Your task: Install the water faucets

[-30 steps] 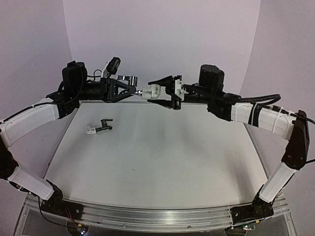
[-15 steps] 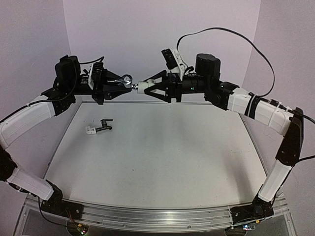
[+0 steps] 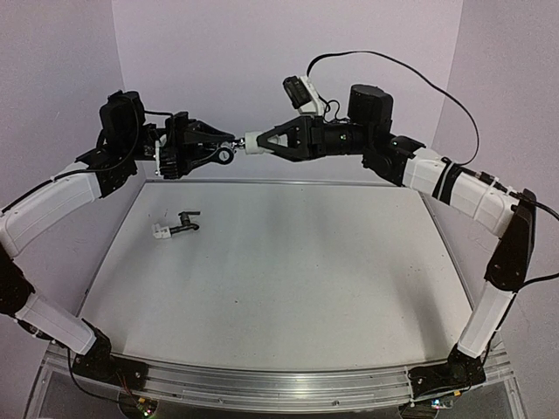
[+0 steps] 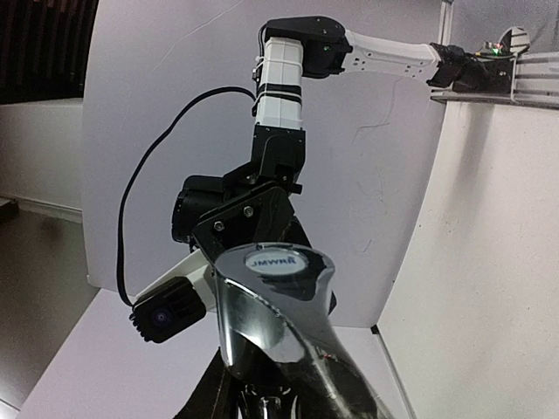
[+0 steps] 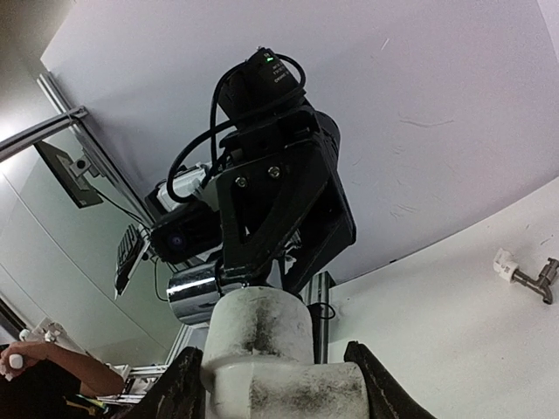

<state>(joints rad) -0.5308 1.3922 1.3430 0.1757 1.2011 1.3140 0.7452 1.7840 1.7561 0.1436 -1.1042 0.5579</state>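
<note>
High above the far edge of the table, my left gripper (image 3: 229, 145) is shut on the shiny silver water faucet (image 3: 225, 155). That faucet shows at the lower middle of the left wrist view (image 4: 279, 314), its round cap facing the camera. My right gripper (image 3: 255, 142) is shut on a white plastic fitting (image 3: 252, 141), whose end meets the silver faucet (image 5: 194, 293). In the right wrist view the fitting (image 5: 262, 349) sits between my two black fingers (image 5: 371, 384). The dark water faucet (image 3: 183, 223) lies on the table at the left, joined to a second white fitting (image 3: 161, 231).
The white table (image 3: 288, 279) runs to lilac walls on three sides. An aluminium rail (image 3: 262, 384) carries both arm bases at the near edge. The right arm's black cable (image 3: 410, 65) loops above its wrist. The dark faucet also shows at the far right of the right wrist view (image 5: 534, 279).
Both wrists have rolled while staying tip to tip. The right wrist camera has swung up on top, and the silver faucet now hangs just below the left fingertips. The dark faucet has not moved.
</note>
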